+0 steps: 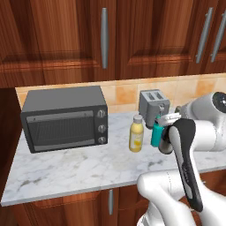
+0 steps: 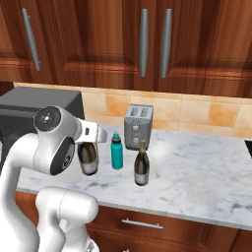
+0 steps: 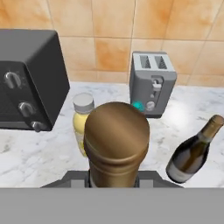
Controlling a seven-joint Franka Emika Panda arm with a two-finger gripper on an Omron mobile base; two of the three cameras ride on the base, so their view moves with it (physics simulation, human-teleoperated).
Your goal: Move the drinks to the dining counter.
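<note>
My gripper (image 2: 91, 141) is shut on the neck of a dark wine bottle (image 2: 88, 158), which hangs upright under the hand at the marble worktop (image 2: 197, 172). Whether its base touches the worktop I cannot tell. In the hand view its brown top (image 3: 116, 131) looms between the fingertips. A yellow bottle (image 1: 136, 133) with a white cap stands just left of it, and a teal bottle (image 2: 116, 151) stands behind it. A second wine bottle (image 2: 141, 165) stands to the right. The dining counter is out of view.
A grey toaster (image 2: 138, 126) stands at the tan tile backsplash behind the bottles. A dark toaster oven (image 1: 64, 117) takes up the worktop's left end. Wooden wall cupboards (image 1: 106, 35) hang overhead. Bare marble stretches to the right.
</note>
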